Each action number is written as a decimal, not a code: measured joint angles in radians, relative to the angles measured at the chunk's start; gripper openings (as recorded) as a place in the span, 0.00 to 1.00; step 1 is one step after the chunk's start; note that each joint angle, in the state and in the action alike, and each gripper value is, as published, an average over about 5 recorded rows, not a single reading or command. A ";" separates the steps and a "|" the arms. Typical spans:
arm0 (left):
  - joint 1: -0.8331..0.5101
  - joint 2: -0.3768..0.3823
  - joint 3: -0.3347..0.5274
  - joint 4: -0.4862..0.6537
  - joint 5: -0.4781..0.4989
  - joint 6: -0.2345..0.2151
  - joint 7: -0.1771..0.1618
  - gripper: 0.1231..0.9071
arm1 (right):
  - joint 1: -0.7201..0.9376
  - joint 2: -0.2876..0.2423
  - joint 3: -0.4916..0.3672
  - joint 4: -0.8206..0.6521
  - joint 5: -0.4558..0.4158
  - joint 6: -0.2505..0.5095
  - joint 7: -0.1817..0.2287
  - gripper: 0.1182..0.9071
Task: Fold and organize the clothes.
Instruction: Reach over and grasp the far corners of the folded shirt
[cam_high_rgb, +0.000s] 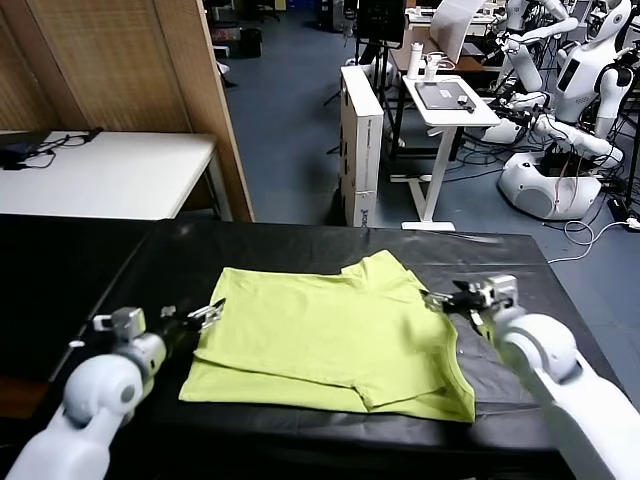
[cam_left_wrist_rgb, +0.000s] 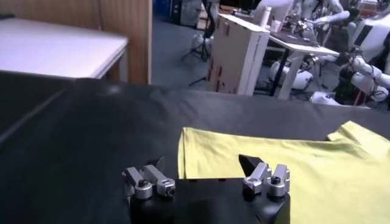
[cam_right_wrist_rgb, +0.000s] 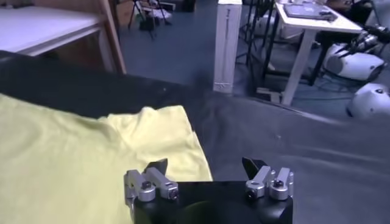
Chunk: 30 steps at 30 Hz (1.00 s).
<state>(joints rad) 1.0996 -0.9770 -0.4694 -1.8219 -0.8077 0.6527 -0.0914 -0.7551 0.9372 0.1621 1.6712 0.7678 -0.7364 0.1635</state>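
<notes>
The lime yellow-green T-shirt (cam_high_rgb: 330, 335) lies partly folded on the black table (cam_high_rgb: 120, 260), one sleeve sticking out at its far right corner. My left gripper (cam_high_rgb: 205, 315) hovers open just off the shirt's left edge, nothing between its fingers. In the left wrist view that gripper (cam_left_wrist_rgb: 204, 164) points at the shirt's (cam_left_wrist_rgb: 292, 176) far left corner. My right gripper (cam_high_rgb: 440, 298) stands open beside the shirt's right edge near the sleeve. The right wrist view shows this gripper (cam_right_wrist_rgb: 204, 165) over the sleeve (cam_right_wrist_rgb: 161, 137) edge and black cloth, holding nothing.
A white table (cam_high_rgb: 110, 175) and a wooden partition (cam_high_rgb: 130, 70) stand behind the black table on the left. A white box (cam_high_rgb: 362, 140), a small white desk (cam_high_rgb: 450, 105) and other white robots (cam_high_rgb: 560, 130) stand on the blue floor beyond.
</notes>
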 joint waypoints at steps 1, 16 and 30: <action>-0.018 0.000 0.010 0.018 0.000 0.005 0.004 1.00 | 0.019 0.007 -0.013 -0.019 0.000 0.000 0.001 1.00; -0.193 -0.022 0.102 0.183 0.032 -0.003 0.043 1.00 | 0.149 0.081 -0.093 -0.187 0.002 0.000 -0.012 1.00; -0.324 -0.047 0.167 0.329 0.100 -0.073 0.093 1.00 | 0.175 0.112 -0.117 -0.236 -0.009 0.000 -0.013 1.00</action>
<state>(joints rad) 0.7753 -1.0237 -0.3027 -1.4929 -0.7073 0.5797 0.0017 -0.5803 1.0494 0.0451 1.4352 0.7591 -0.7364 0.1500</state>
